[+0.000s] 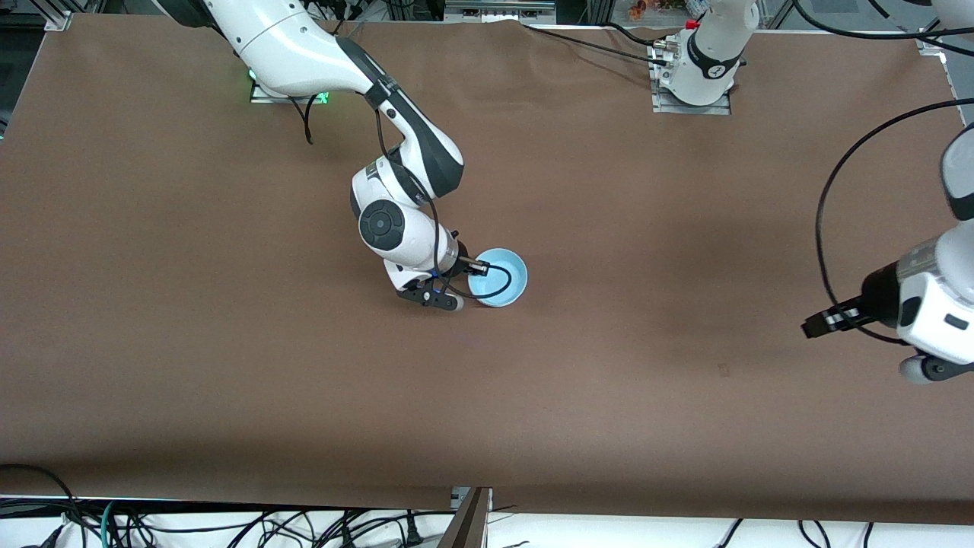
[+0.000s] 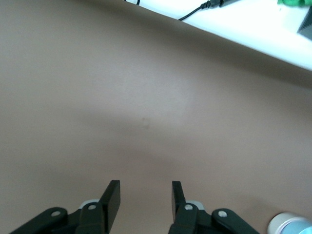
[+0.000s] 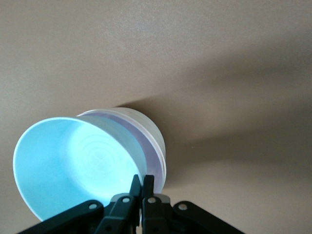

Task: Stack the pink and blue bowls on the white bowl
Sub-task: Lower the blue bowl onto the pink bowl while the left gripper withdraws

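The light blue bowl [image 1: 498,278] is in the middle of the table, and my right gripper [image 1: 466,295] is shut on its rim on the side toward the right arm's end. In the right wrist view the blue bowl [image 3: 73,165] rests in the pale pink bowl [image 3: 144,146], which is nested in the white bowl [image 3: 146,122] standing on the table; my right gripper [image 3: 142,181] pinches the blue rim. In the front view the blue bowl hides the pink and white bowls. My left gripper [image 1: 924,369] moves open and empty over the left arm's end of the table, also seen in its wrist view [image 2: 145,195].
The brown table [image 1: 228,342] is bare around the stack. The right arm's forearm [image 1: 411,137] reaches over the table from its base. Cables [image 1: 228,525] lie off the table's edge nearest the front camera.
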